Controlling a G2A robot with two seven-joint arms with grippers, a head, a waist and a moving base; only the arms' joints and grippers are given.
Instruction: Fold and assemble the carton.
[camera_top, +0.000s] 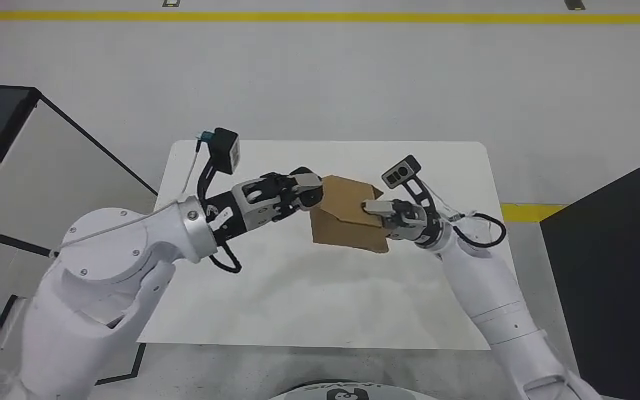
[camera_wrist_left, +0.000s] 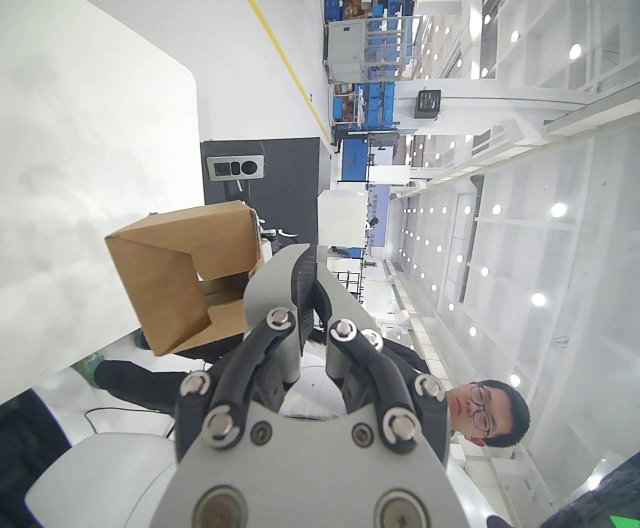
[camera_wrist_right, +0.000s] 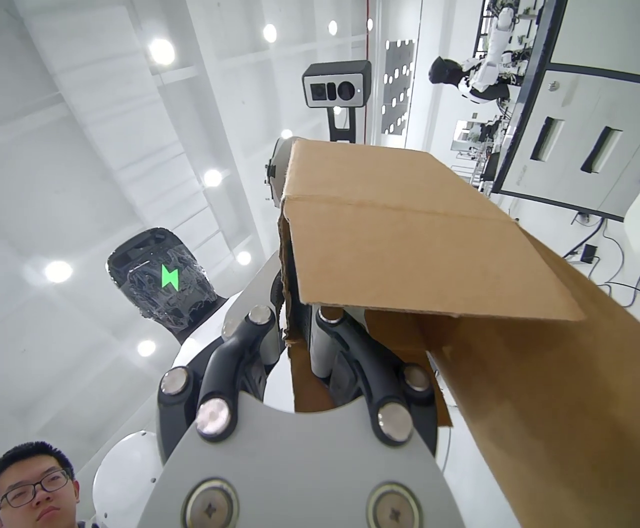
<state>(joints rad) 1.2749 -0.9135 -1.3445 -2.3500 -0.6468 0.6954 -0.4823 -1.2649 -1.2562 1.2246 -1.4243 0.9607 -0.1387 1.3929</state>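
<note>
A white table (camera_top: 300, 300) lies under both my grippers. A yellow floor line (camera_top: 300, 17) runs well ahead of them, and a dark panel (camera_top: 600, 250) stands out past my right arm. A brown carton (camera_top: 345, 212), partly folded with one end open, sits between my two grippers. My right gripper (camera_top: 375, 208) pinches the carton's wall between its fingers. My left gripper (camera_top: 308, 192) has its fingers pressed together on nothing. Its tip is just beside the carton's opposite side, and I cannot tell if it touches.
</note>
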